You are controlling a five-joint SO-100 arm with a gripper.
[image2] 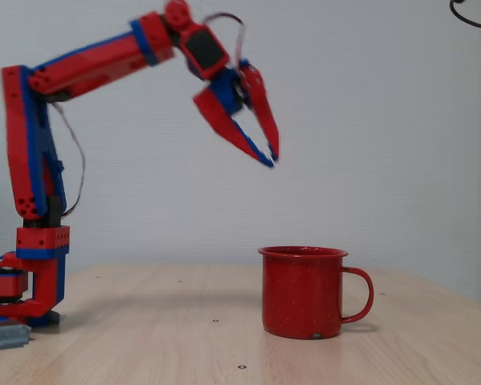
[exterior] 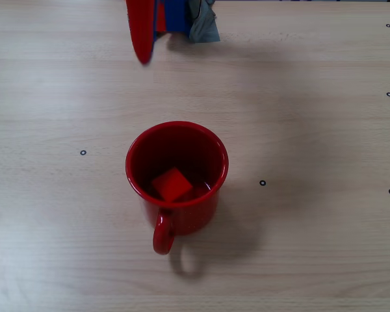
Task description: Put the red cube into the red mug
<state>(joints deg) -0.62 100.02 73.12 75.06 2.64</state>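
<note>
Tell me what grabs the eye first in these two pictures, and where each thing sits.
The large glossy red enamel mug stands mid-table on pale wood, handle toward the camera in the overhead fixed view, with the small matte red cube lying tilted inside it. In the side fixed view, the red-and-blue arm's hand hangs high above the table, left of the mug, empty, its tips nearly together.

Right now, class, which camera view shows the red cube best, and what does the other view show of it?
The fixed view from above shows it best: the red cube lies tilted at the bottom of the red mug, seen through the open rim. The fixed view from the side shows none of it, since the mug's wall hides whatever is inside.
</note>
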